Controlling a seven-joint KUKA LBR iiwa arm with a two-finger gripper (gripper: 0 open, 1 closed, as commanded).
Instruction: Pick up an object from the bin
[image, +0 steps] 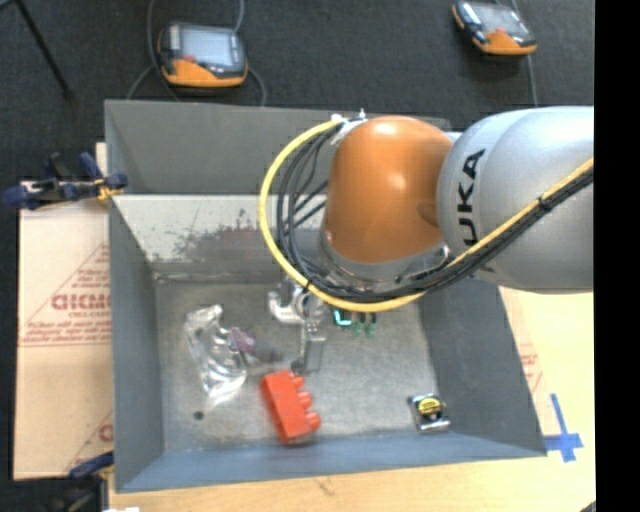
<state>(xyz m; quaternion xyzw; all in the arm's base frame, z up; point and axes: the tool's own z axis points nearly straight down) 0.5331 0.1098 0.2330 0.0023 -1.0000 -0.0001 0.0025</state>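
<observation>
My gripper (305, 352) hangs below the orange wrist cover near the middle of the bin, with one thin finger reaching down toward the floor. Just below and left of that finger lies a red toothed plastic block (290, 405), close to the front wall. Left of the gripper sits a crumpled clear plastic piece (213, 352) with a small dark purple bit (243, 343) at its right edge. Nothing shows between the fingers.
A small yellow and black tape measure (429, 410) lies at the front right of the bin floor. A small green thing (362, 324) peeks out under the wrist cover. The arm covers the bin's back right part.
</observation>
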